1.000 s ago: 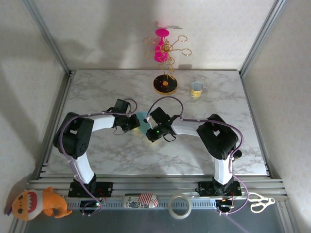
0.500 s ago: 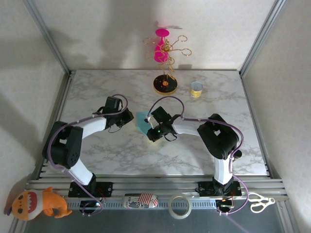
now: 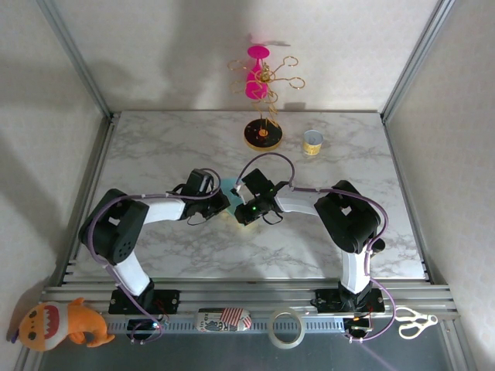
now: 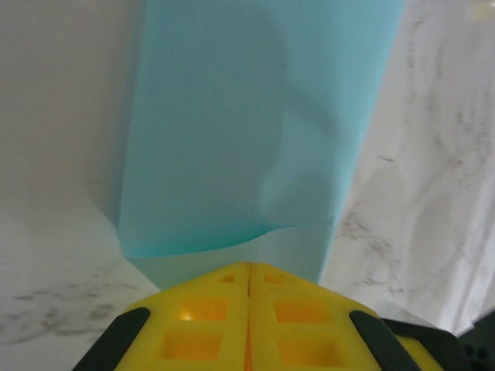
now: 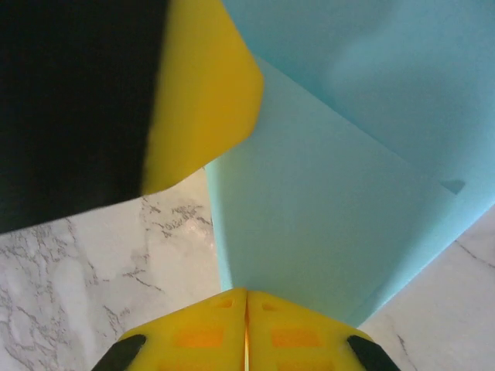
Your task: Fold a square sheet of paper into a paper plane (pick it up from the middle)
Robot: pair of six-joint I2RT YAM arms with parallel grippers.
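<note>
As the left gripper (image 4: 249, 270) returns beside the right gripper (image 5: 246, 297), both with jaws together, the part-folded square sheet of paper (image 4: 240, 124) looks ready for creasing.

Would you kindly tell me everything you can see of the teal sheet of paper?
The square sheet of paper is plain, unmarked teal-blue, thin and matte. It is folded into at least two overlapping layers with straight edges, and one free edge curls slightly. It rests on the marble table between the arms. The shut left claw and shut right claw each meet an edge of it; whether they pinch or merely press it cannot be told.
</note>
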